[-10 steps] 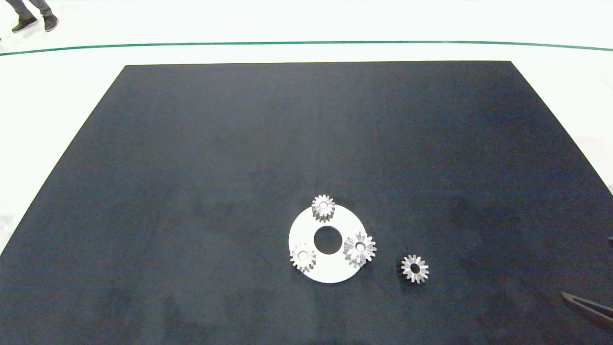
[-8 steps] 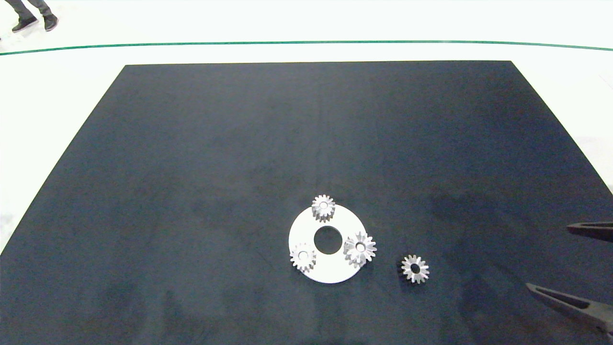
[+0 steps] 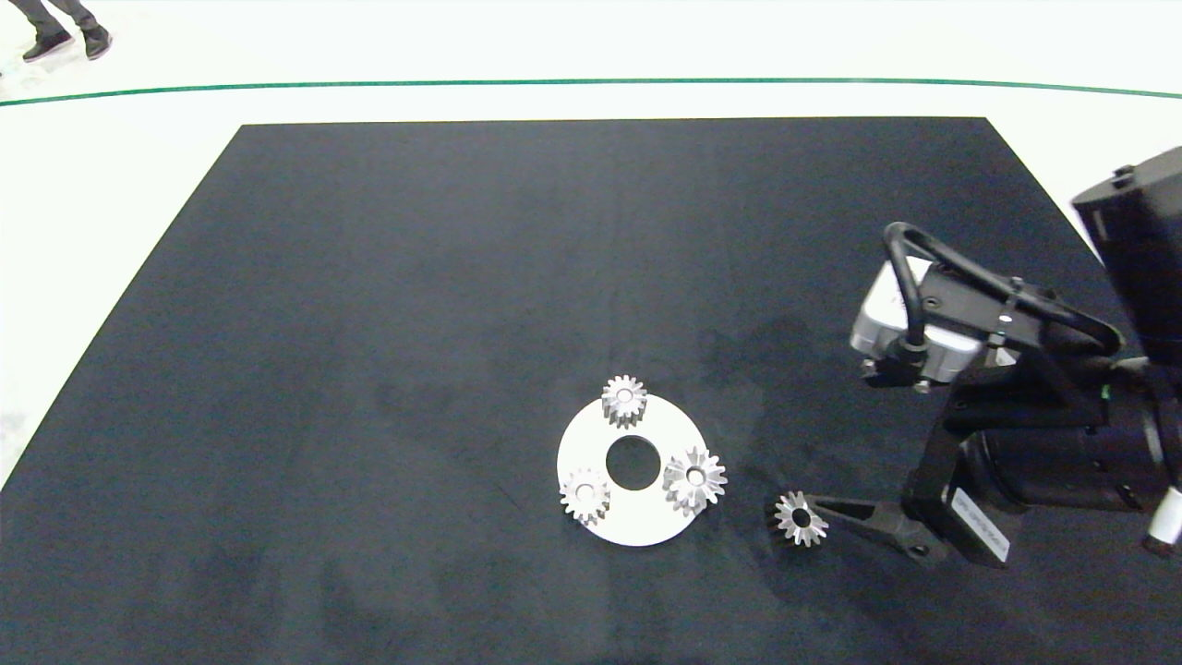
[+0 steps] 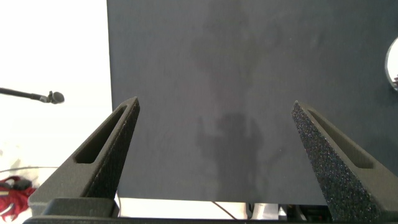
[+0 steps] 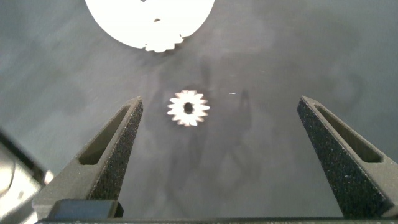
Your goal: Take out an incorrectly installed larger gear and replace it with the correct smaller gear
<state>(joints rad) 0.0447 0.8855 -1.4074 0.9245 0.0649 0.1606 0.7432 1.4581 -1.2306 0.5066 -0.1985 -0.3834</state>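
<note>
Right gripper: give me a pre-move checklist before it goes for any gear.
1. Right gripper fingers spread apart: ok.
2. Smaller gear lies loose on the black mat, beside the white disc: ok.
3. Larger gear sits on the disc's right side, not yet removed: not ok.
4. Right gripper aimed at the gear to remove: not ok; one finger seems to reach the smaller gear in the head view, and that gear lies ahead between its fingers in the wrist view.
5. Left gripper open over bare mat, out of the way: ok.
6. Finger touching the smaller gear: no.
</note>
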